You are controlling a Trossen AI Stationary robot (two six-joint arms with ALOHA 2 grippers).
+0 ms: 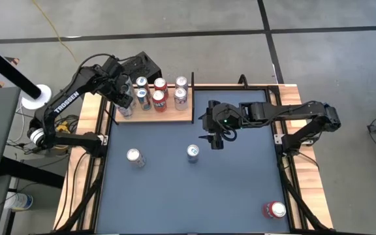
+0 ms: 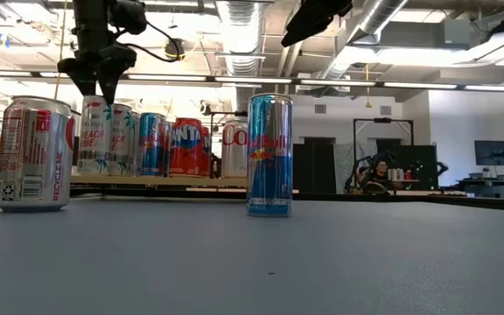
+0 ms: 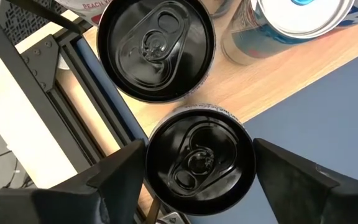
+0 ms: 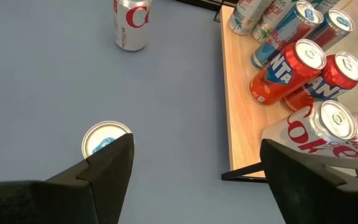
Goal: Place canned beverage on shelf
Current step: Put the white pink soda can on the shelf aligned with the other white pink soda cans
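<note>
The shelf (image 1: pixel 175 118) is a light wooden board at the table's far edge, carrying several upright cans. My left gripper (image 1: pixel 124 102) hangs over the shelf's left end, pointing steeply down. It is part open at the top of a white can with a black lid (image 3: pixel 199 163), which stands beside a second black-lidded can (image 3: pixel 156 50). In the low view the first can (image 2: pixel 94 136) stands with its base on the shelf, level with its neighbours. My right gripper (image 1: pixel 215 138) hovers open above the table, right of the shelf, with nothing between its fingers. My left gripper is part open at the black-lidded can, its two fingers on opposite sides near the top rim (image 3: pixel 151 165). The fingers come from above, slanting steeply down. The can stands upright with its base on the shelf's left end, near the front edge.
A silver Coke can (image 1: pixel 134 157) and a blue Red Bull can (image 1: pixel 192 153) stand on the blue tabletop in front of the shelf. A red can (image 1: pixel 274 209) is at the near right corner. Red Fanta cans (image 4: pixel 288 68) and silver Coke cans (image 4: pixel 328 127) fill the shelf's middle and right.
</note>
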